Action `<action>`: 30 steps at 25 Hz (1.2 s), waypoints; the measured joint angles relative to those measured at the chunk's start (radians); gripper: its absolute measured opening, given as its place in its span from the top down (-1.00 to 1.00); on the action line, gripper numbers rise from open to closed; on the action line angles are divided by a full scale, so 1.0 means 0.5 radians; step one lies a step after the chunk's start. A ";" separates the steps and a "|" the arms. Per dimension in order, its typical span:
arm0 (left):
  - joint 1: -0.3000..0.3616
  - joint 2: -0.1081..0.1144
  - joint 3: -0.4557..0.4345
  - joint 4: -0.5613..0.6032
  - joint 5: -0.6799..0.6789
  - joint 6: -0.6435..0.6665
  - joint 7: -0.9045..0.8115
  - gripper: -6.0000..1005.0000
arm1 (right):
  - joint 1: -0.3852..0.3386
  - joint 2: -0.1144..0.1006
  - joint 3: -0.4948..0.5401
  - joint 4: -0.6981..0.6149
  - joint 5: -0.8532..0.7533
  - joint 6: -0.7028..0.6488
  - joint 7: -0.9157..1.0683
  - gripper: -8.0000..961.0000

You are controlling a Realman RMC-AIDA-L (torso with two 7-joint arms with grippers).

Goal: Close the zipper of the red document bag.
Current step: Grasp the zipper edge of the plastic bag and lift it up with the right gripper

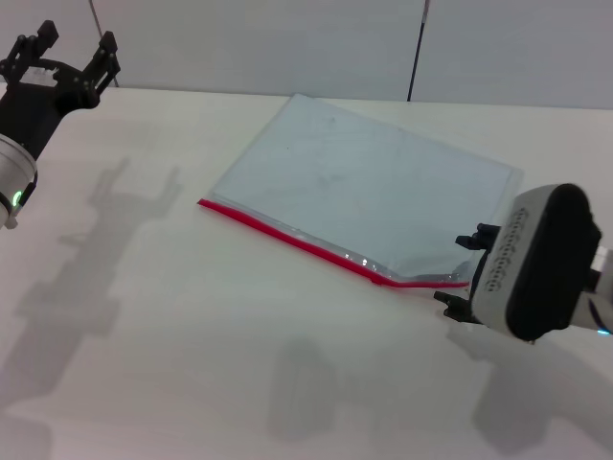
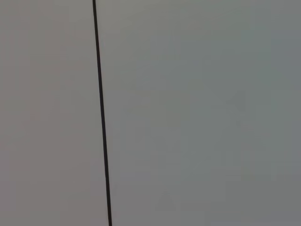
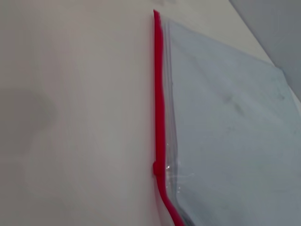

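The red document bag (image 1: 364, 172) is a flat, pale blue translucent pouch lying askew on the white table (image 1: 144, 316). Its zipper (image 1: 287, 235) is a red strip along the near long edge. A small slider (image 1: 365, 262) sits on the strip towards its right end. My right gripper (image 1: 465, 271) is at the bag's near right corner, fingers apart on either side of the zipper's end. The right wrist view looks along the zipper (image 3: 158, 94) and bag (image 3: 225, 117), with a small red bump, the slider (image 3: 158, 169), close by. My left gripper (image 1: 62, 57) is raised at the far left, open and empty.
A grey wall with a dark vertical seam (image 1: 416, 48) stands behind the table. The left wrist view shows only that wall and a seam (image 2: 101, 113). Both arms cast shadows on the tabletop.
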 joint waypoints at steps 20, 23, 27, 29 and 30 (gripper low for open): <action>-0.013 0.002 0.003 0.000 0.000 0.003 0.001 -0.56 | 0.269 -0.002 -0.250 0.280 -0.469 0.069 0.325 -0.55; -0.014 0.003 0.007 0.000 0.000 0.004 0.001 -0.56 | 0.304 -0.002 -0.264 0.312 -0.497 0.075 0.352 -0.55; -0.014 0.003 0.007 0.000 0.000 0.006 0.001 -0.56 | 0.348 -0.002 -0.269 0.362 -0.499 0.079 0.366 -0.55; -0.014 0.003 0.007 0.000 0.000 0.006 0.001 -0.56 | 0.369 -0.001 -0.268 0.385 -0.499 0.085 0.366 -0.55; -0.014 0.003 0.007 0.000 0.000 0.006 0.001 -0.56 | 0.377 -0.001 -0.267 0.395 -0.498 0.089 0.366 -0.55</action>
